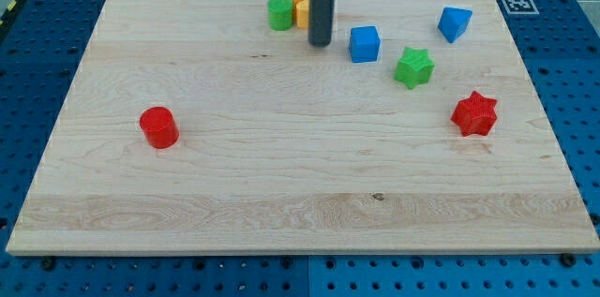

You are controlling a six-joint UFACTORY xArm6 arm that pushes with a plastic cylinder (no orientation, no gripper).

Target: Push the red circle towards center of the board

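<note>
The rod's tip (320,44), with no hand to open, should circle left of the red circle (159,127) and push rightward across the worktop (281,194)

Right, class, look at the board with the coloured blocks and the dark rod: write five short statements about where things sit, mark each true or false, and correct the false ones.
1. The red circle lies near the view's left edge of the board. True.
2. My tip is touching the red circle. False: it is far away, near the view's top, between the yellow block and the blue cube.
3. The green circle sits beside the yellow block. True.
4. The red star is at the view's left. False: it is at the view's right.
5. The green star lies at the view's bottom edge. False: it sits in the upper right, below the blue cube and another blue block.
</note>
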